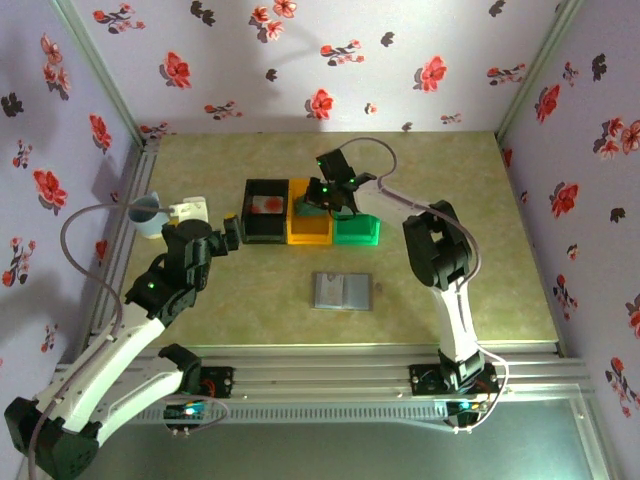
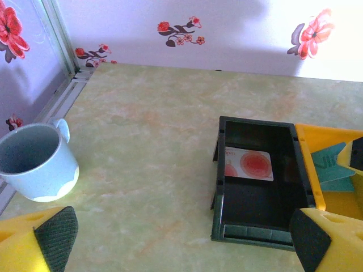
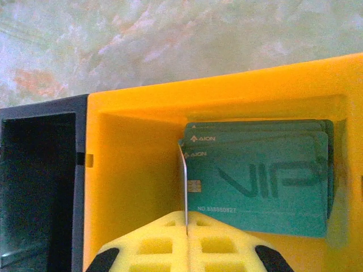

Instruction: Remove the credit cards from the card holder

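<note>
The cards first. One white card [image 2: 248,164] with red circles lies flat on the floor of the black bin [image 2: 255,123]. A stack of green cards [image 3: 261,181] marked VIP lies in the orange bin [image 3: 136,170]; I count three overlapping top edges. One more thin card [image 3: 182,170] stands edge-on, pinched in my right gripper [image 3: 186,218], whose yellow fingers are closed tight on it just above the orange bin.

The one card holder [image 1: 343,291], blue-grey, lies open like a book on the table, two halves side by side, in front of the bins. From the top view I cannot tell what is in its pockets.

There are three bins in a row, touching: black, orange, then a green bin [image 1: 357,235].

My left gripper [image 2: 181,238] hangs spread wide with nothing in it, near the black bin's left side. One pale blue mug [image 2: 34,164] stands by the left wall.
</note>
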`<control>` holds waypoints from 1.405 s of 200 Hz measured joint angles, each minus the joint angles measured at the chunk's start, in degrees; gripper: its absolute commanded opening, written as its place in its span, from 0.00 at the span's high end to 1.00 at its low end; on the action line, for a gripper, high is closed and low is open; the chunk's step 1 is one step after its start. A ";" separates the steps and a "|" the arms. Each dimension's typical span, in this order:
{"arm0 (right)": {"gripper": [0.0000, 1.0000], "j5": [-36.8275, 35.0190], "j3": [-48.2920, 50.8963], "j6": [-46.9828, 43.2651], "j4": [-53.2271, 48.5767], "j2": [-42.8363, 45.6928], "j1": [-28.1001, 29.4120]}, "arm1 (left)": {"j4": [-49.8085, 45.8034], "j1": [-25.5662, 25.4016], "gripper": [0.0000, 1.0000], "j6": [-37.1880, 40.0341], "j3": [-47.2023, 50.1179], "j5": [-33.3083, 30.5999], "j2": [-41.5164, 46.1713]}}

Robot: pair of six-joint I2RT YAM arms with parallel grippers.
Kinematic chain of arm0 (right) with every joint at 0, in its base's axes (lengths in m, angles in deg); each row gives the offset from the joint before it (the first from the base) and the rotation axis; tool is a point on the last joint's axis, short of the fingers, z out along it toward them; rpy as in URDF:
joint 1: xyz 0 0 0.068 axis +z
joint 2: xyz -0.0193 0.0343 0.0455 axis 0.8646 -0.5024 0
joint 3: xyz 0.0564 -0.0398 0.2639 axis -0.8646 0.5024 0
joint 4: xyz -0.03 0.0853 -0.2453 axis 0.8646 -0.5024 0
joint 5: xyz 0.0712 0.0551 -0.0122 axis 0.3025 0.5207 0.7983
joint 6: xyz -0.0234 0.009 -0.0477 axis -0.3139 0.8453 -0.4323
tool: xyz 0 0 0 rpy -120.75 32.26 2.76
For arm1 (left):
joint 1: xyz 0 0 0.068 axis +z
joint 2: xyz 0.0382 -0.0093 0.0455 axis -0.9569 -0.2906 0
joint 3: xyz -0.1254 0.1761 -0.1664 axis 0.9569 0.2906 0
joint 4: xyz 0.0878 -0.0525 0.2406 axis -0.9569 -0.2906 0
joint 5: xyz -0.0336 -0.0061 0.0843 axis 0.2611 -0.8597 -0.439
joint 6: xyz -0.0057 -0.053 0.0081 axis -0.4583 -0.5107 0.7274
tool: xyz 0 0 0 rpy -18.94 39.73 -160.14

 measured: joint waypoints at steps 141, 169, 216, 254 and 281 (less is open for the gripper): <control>0.76 0.66 -0.35 1.07 -0.04 -1.03 -0.44 | 0.37 0.00 0.00 0.20 0.04 -0.02 0.00; 0.73 0.74 -0.46 1.05 -0.04 -1.03 -0.44 | 0.37 0.00 0.00 0.20 0.04 -0.02 0.00; 0.70 0.37 -0.50 1.03 -0.17 -0.90 -0.48 | 0.37 0.00 0.00 0.20 0.04 -0.02 0.00; 0.67 -0.20 -0.50 0.83 -0.98 -0.57 -0.50 | 0.37 0.00 0.00 0.20 0.04 -0.02 0.00; 0.67 -0.48 -0.81 0.83 -2.19 0.04 -0.72 | 0.37 0.00 0.00 0.20 0.04 -0.02 0.00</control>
